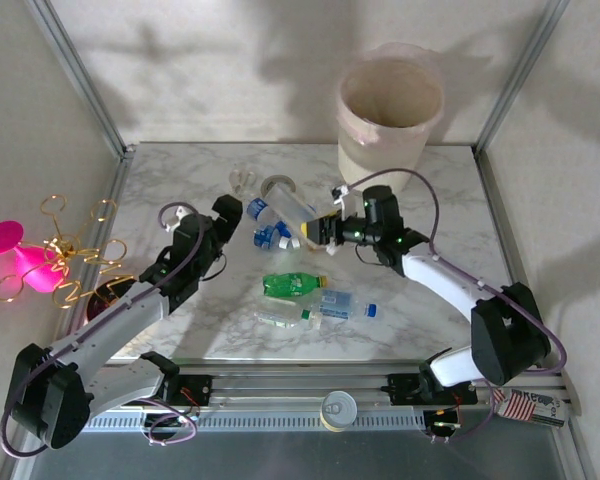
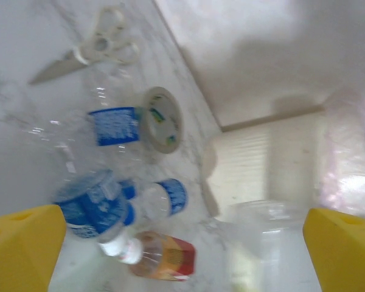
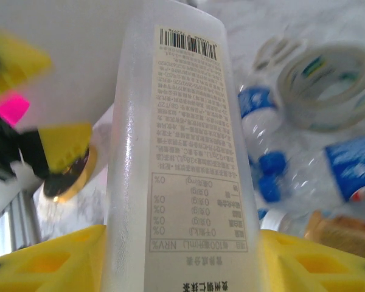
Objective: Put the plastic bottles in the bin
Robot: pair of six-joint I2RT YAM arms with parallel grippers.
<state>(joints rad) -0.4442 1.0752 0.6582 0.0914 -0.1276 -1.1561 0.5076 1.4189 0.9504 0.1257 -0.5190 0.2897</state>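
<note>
Pinching a clear bottle (image 3: 182, 152) (the cream label reads upside down to its wrist camera) between yellow fingers (image 3: 55, 261), the right gripper (image 1: 325, 228) holds it level above the marble table (image 1: 180, 170). Just beside the bottle's far end stands the left gripper (image 1: 232, 215), its fingers (image 2: 24, 243) spread wide and gripping nothing. Beneath lie blue-capped bottles (image 1: 270, 237); nearer the arms are a green bottle (image 1: 293, 284) and two more clear bottles (image 1: 345, 305). A tape roll (image 1: 278, 187) and scissors (image 2: 100, 45) lie farther back. The bin (image 1: 380, 150) stands at the table's far edge, beyond the right gripper.
</note>
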